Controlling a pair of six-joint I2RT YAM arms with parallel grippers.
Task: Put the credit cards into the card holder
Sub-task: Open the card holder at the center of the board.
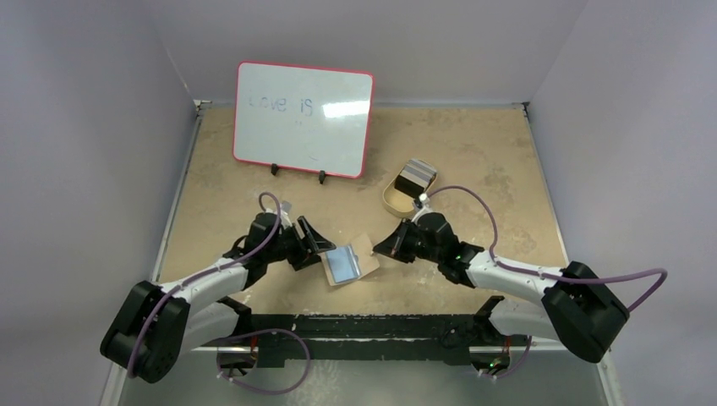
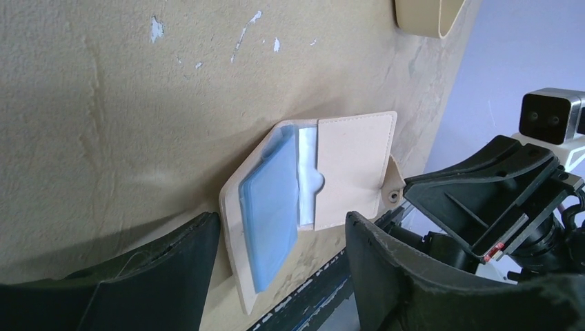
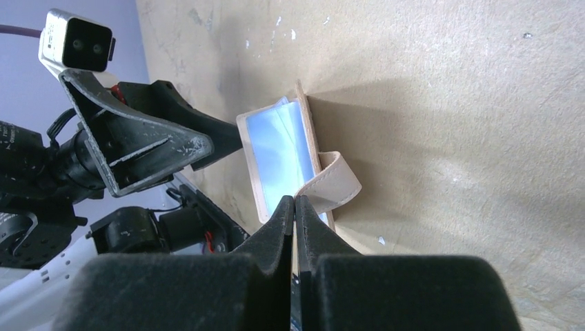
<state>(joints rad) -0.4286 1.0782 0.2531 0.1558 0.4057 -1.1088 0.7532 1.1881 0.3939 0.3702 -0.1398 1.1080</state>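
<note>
The tan card holder (image 1: 365,256) is held open above the table between my two grippers. A bluish credit card (image 2: 270,207) rests on its left half, partly under the tan pocket flap (image 2: 353,169); it also shows in the right wrist view as the credit card (image 3: 279,148). My left gripper (image 2: 276,279) is open, its fingers on either side of the holder's near corner, touching nothing. My right gripper (image 3: 295,204) is shut on the looped snap tab at the holder's right edge. More grey cards (image 1: 416,176) stand in the tan dish (image 1: 392,200).
A red-rimmed whiteboard (image 1: 303,118) stands on feet at the back left. The dish sits behind my right arm; its rim (image 2: 424,15) shows at the top of the left wrist view. Light grey walls close in the table on three sides.
</note>
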